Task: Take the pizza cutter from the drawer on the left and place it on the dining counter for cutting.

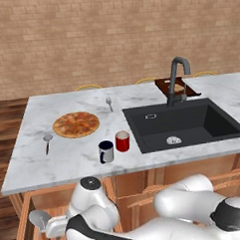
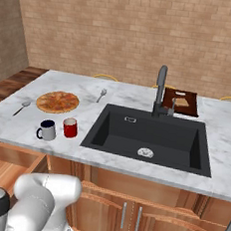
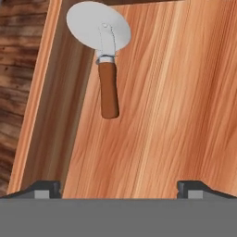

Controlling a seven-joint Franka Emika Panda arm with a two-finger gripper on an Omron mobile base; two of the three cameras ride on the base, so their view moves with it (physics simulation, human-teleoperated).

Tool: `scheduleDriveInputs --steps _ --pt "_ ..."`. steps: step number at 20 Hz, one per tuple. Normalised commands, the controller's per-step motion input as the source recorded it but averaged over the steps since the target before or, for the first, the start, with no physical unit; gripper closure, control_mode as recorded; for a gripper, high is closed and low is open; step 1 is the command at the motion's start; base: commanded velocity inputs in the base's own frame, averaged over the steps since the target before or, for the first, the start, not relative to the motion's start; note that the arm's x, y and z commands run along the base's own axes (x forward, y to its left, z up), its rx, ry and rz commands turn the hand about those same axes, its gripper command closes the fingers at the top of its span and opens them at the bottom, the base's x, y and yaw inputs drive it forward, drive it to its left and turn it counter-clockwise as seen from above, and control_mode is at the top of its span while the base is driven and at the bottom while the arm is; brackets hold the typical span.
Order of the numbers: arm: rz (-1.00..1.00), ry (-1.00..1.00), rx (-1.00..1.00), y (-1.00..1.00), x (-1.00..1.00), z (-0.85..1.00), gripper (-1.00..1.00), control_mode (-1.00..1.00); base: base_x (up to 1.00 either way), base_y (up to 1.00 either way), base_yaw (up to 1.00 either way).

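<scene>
Gripper (image 3: 118, 187) spread fully wide above the open drawer, holding nothing.

The two dark fingertips (image 3: 45, 189) stand far apart over the pale wood floor of the reddish-brown drawer (image 3: 176, 102). The pizza cutter (image 3: 102, 48), a round grey metal wheel on a brown handle, lies flat ahead, beside the drawer's side wall, apart from the fingertips. Bare floor lies beside it. The white-grey marble dining counter (image 1: 74, 159) sits above. No legible writing.

The counter held one pizza (image 1: 76, 124), two mugs, one white (image 1: 106, 151) and one red (image 1: 122, 141), one fork (image 1: 109, 102), one cutting board (image 1: 176, 86).
</scene>
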Motion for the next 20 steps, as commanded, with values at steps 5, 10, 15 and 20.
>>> scheduleDriveInputs --steps 5,10,15,20 --pt "0.0 0.06 0.0 0.17 0.04 -0.22 -1.0 -1.0 0.0 0.0 0.0" --pt "-0.01 0.0 0.0 0.13 0.12 -0.16 -1.0 -1.0 0.0 0.0 0.0" --pt "-0.01 0.02 0.0 0.16 0.19 -0.18 -1.0 -1.0 0.0 0.0 0.0" --pt "-0.01 0.03 0.0 0.18 0.14 -0.23 -1.0 -1.0 0.0 0.0 0.0"
